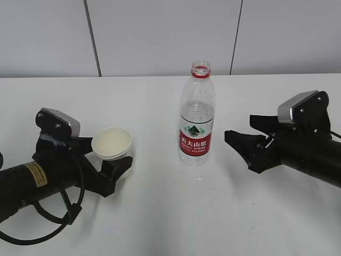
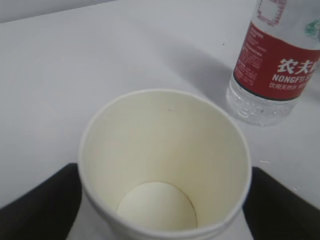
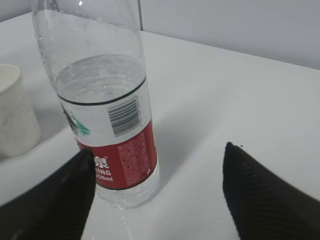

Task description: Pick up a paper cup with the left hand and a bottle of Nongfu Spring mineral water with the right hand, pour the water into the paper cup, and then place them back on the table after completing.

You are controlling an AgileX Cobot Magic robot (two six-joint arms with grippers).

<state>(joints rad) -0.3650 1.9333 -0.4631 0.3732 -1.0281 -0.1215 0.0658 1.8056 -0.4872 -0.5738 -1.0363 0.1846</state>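
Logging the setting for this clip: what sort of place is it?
Probably a lab or test bench, not a home: a bare white table, plain grey panelled wall behind, and only a paper cup and an uncapped water bottle between two robot arms.

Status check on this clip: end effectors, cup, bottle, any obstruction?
Left end effector open around white paper cup, no grip confirmed. Right end effector open, short of uncapped clear red-labelled water bottle. Both upright on white table. Nothing between.
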